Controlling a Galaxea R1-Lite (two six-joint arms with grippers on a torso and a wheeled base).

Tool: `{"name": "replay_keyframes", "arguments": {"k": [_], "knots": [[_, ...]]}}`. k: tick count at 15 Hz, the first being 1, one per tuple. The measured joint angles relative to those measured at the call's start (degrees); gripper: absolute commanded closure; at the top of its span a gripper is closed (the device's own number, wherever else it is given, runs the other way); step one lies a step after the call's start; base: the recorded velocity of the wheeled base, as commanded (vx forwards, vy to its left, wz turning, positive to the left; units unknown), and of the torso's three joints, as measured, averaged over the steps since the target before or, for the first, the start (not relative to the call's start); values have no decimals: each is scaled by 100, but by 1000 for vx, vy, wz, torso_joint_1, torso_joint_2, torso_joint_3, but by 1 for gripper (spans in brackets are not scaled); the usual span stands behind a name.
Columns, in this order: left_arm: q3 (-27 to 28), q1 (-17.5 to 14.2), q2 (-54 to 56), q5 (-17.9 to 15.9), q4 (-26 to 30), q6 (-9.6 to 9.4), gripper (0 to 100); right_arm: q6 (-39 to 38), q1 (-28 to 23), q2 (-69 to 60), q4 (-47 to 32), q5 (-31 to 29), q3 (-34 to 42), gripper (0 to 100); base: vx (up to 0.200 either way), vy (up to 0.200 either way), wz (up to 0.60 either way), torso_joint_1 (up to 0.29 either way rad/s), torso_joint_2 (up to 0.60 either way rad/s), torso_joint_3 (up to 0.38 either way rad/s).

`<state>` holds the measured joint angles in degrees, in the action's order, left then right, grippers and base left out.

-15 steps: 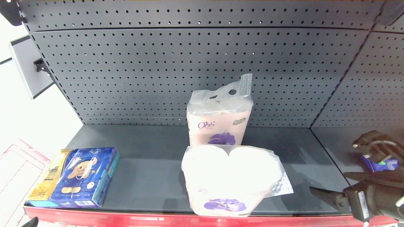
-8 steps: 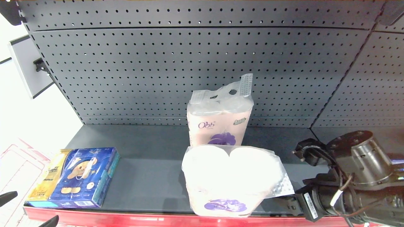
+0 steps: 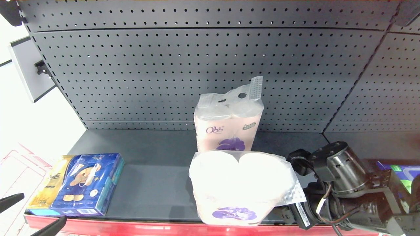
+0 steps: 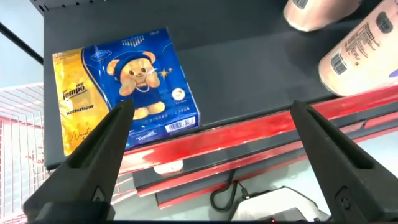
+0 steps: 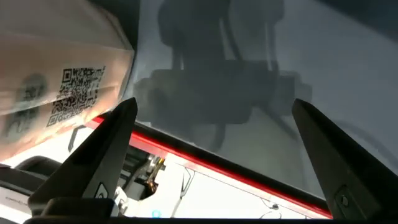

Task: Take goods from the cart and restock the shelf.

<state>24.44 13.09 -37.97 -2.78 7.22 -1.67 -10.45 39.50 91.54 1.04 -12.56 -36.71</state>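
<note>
On the dark grey shelf [image 3: 154,177], one pink-and-purple toilet paper pack [image 3: 228,126] stands upright by the pegboard. A second pack [image 3: 241,186] sits at the red front edge. A blue tissue pack with a bear [image 3: 78,183] lies at the shelf's left end. My left gripper [image 3: 31,214] hangs open below and in front of that tissue pack [image 4: 134,93], holding nothing. My right gripper [image 5: 211,155] is open at the shelf's front edge, close beside the front pack [image 5: 56,93], with its fingers partly hidden under the pack's plastic flap.
A red wire cart [image 3: 16,170] stands at the lower left, also in the left wrist view [image 4: 18,137]. A blue-and-green pack [image 3: 398,172] lies in the neighbouring bay on the right. The shelf between the tissue pack and the toilet paper is bare.
My right arm has swung left along the shelf front up to the front toilet paper pack. My left gripper has come a little further into the head view at the lower left.
</note>
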Motion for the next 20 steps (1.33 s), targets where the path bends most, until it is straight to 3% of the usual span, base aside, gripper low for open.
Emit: {"name": "replay_keyframes", "arguments": {"k": [20], "knots": [[-6,0,29,11,-11,202,0,-28,210,416,-4,-63,-207,0,0,0,0,0,0,0]]}}
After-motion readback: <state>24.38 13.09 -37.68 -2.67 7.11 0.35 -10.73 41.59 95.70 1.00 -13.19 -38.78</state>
